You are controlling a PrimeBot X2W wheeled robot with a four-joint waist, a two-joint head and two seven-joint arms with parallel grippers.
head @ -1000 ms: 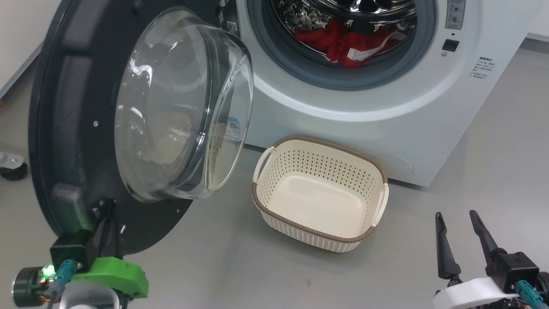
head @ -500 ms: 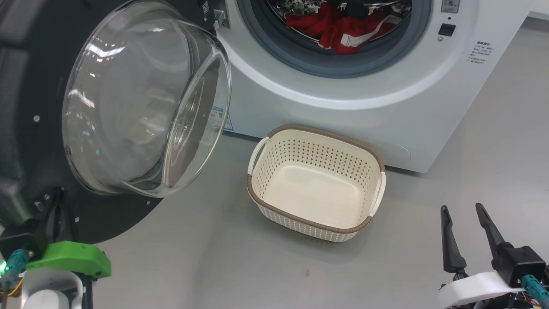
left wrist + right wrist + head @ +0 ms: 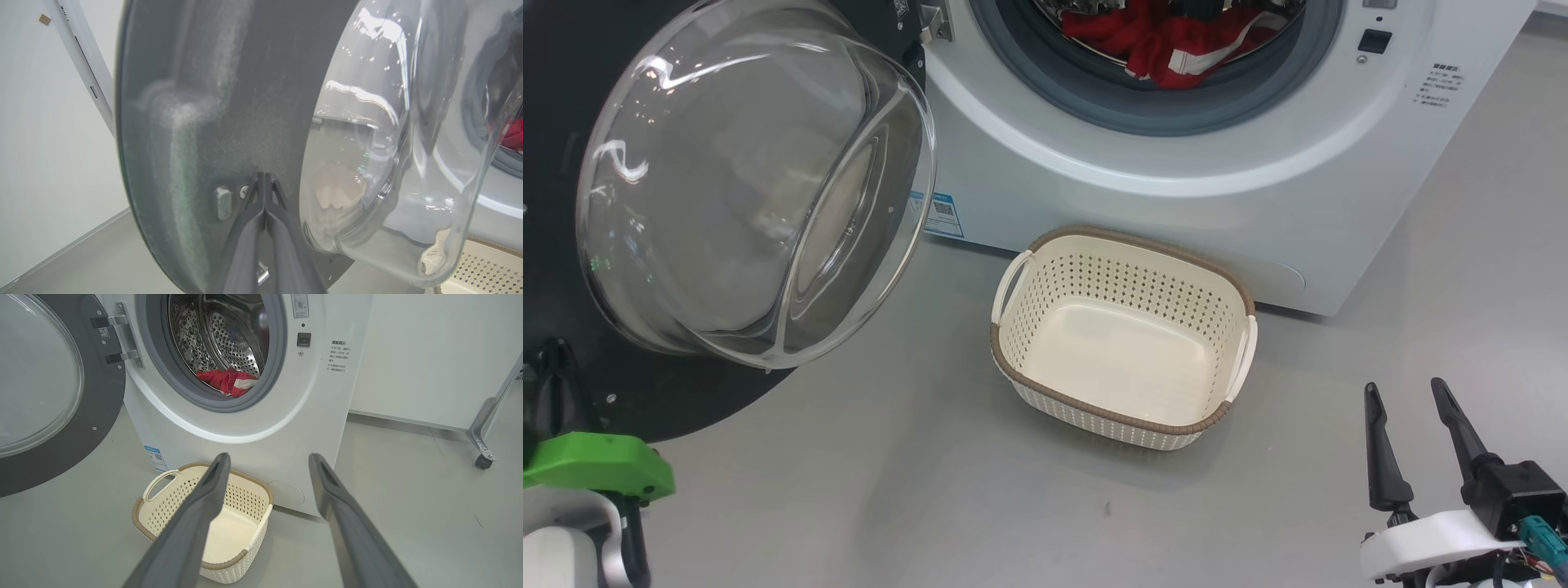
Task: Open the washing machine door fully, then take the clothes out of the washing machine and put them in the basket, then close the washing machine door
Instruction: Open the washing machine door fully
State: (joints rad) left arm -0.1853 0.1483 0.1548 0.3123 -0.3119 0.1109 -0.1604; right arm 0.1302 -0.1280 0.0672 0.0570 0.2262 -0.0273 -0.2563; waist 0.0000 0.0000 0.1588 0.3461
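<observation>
The washing machine door [image 3: 556, 163], black with a bulging glass window [image 3: 752, 188], stands swung out at the left. My left gripper [image 3: 264, 176] is shut, its tips pressed together against the door's dark inner face [image 3: 204, 102]; its green mount [image 3: 596, 465] sits at the lower left. The white washing machine [image 3: 1176, 188] has its round opening uncovered, with the red clothes [image 3: 1168, 49] lying in the drum [image 3: 229, 380]. The cream basket [image 3: 1143, 241] stands empty on the floor in front of the machine. My right gripper [image 3: 1405, 385] hangs open and empty at the lower right, in front of the basket [image 3: 137, 512] in the right wrist view.
Grey floor [image 3: 931, 490] spreads between the door, the basket and my right gripper. A metal leg on a caster [image 3: 484, 457] stands to the right of the machine by a white wall. A small blue label [image 3: 941, 214] sits low on the machine's front.
The door has swung further open toward the left, with my shut left gripper moving along with it. The head camera has shifted as well. The right gripper stays open.
</observation>
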